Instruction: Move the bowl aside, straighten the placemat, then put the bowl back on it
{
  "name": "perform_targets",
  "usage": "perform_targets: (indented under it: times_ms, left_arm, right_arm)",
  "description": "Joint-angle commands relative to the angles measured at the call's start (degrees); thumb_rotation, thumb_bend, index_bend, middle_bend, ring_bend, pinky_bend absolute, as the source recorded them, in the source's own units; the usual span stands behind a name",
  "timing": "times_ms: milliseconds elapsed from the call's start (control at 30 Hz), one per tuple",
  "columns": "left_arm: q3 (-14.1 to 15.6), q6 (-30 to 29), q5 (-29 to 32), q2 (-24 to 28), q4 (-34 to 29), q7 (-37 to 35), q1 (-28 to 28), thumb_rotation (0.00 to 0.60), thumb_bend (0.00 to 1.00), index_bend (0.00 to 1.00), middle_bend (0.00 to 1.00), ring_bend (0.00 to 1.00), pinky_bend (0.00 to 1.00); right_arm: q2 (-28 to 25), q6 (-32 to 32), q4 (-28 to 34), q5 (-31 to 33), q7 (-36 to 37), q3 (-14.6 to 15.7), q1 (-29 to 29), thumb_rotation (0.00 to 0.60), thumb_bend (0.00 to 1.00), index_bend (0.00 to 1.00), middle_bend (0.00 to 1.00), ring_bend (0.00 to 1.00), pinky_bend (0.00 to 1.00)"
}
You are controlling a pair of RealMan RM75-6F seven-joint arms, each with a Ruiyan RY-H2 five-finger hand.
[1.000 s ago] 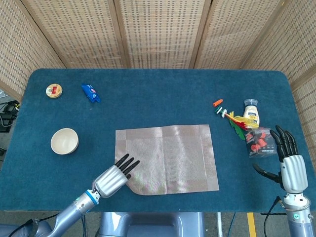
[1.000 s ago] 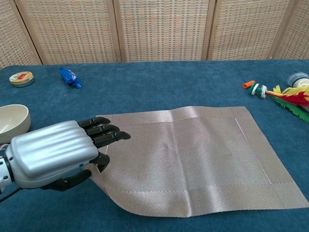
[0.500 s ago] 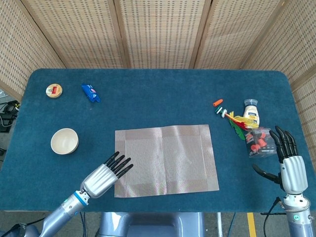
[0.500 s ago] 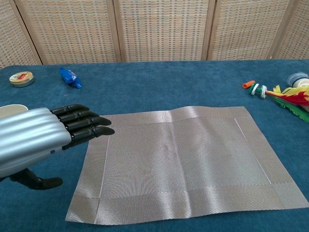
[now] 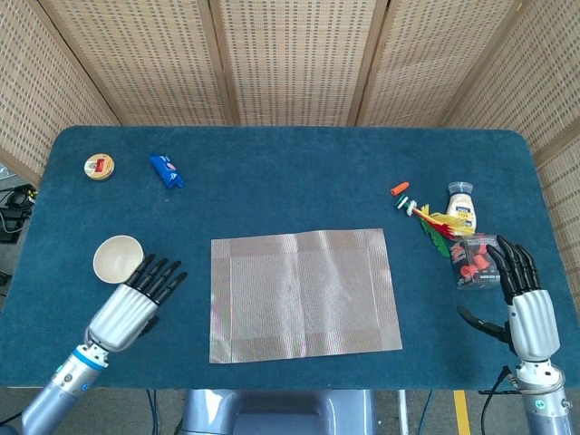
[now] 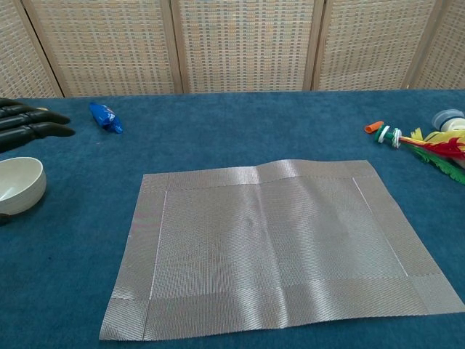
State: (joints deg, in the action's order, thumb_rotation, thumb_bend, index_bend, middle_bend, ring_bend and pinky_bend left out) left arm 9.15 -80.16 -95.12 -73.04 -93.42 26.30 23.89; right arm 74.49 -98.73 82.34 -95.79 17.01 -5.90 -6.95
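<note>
The bowl (image 5: 118, 258) sits on the blue counter (image 5: 290, 172) well left of the placemat (image 5: 304, 294), which lies flat at the middle. The left hand (image 5: 131, 304) hovers just beside the bowl's near side, fingers straight and apart, holding nothing. The right hand (image 5: 524, 304) rests at the far right, fingers spread, empty.

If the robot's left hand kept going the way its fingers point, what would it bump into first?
Probably the bowl. The left hand is open with its fingertips aimed up and slightly right, just short of the bowl's near right rim, though it may be raised above it.
</note>
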Motion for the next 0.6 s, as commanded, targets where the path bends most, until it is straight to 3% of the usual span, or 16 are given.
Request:
perform_targets:
  times_ms: [33, 267, 600]
  left_arm:
    - [-3.31, -0.83, 6.39, 1.02, 7.96, -7.81, -2.51, 0.6, 0.24, 0.07, 0.0, 0.0, 0.0]
    - [-5.7, 3.88, 11.9, -0.98, 17.92, -15.37, -3.36, 0.6, 0.24, 0.13, 0.0, 0.0, 0.0]
    - [-6.39, 8.71, 13.67, -6.01, 27.55, -19.4, -3.96, 0.6, 0.24, 0.26, 0.0, 0.0, 0.0]
  right_arm:
    - [0.04, 0.03, 0.29, -0.33, -0.43, 0.28, 0.03, 0.6, 0.26, 0.08, 0.0, 0.0, 0.0]
    - [0.2, 0.39, 0.65, -0.76, -1.24, 0.7, -0.04, 0.6, 0.26, 0.08, 0.0, 0.0, 0.0]
    - [0.15, 0.37, 0.66, -0.66, -1.16, 0.67, -0.01, 0.6, 0.26, 0.08, 0.0, 0.0, 0.0]
